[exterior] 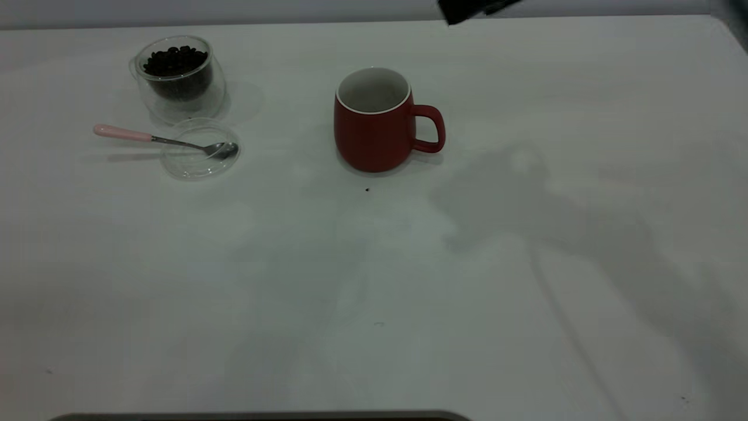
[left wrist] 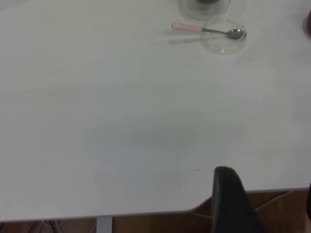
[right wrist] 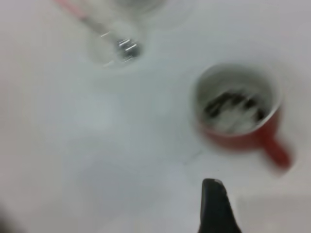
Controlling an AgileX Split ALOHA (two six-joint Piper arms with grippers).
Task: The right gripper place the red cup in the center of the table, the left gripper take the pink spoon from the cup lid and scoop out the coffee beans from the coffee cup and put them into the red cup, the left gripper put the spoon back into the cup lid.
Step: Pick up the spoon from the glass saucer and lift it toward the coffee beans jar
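The red cup stands upright near the table's middle, handle to the right, its inside white; it also shows in the right wrist view. The pink-handled spoon lies with its bowl in the clear cup lid. The glass coffee cup with dark beans stands just behind it. My right gripper is raised high above the table, in front of the red cup, open and empty. My left gripper is out of the exterior view, open and empty over the table's near edge, far from the spoon.
A single dark speck lies just in front of the red cup. The white table has a wide bare front half. The arm casts a shadow to the right of the red cup.
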